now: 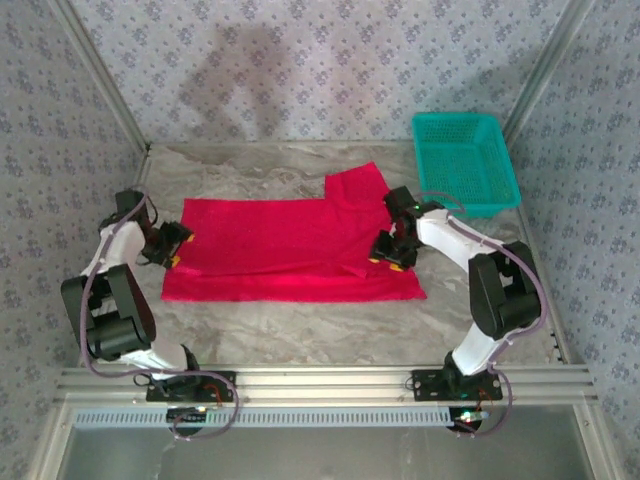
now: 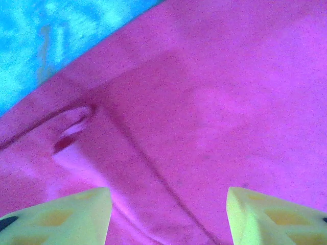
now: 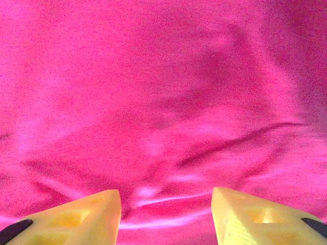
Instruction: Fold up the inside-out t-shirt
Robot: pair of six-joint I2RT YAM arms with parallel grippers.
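The inside-out t-shirt (image 1: 290,245) is bright red and lies flat across the middle of the marble table, with one sleeve sticking out toward the back right. My left gripper (image 1: 178,245) is low at the shirt's left edge. Its yellow jaws stand apart over flat cloth (image 2: 204,102) with a seam running between them, and a strip of table shows at the upper left of the left wrist view. My right gripper (image 1: 385,255) is moving just above the shirt's right part, near the sleeve. It is open too, and wrinkled red cloth (image 3: 163,92) lies beneath the gap in the right wrist view.
A teal mesh basket (image 1: 462,160) stands at the back right corner, just beyond the right arm. Bare table (image 1: 300,330) runs in front of the shirt to the metal rail. Patterned walls close in the back and both sides.
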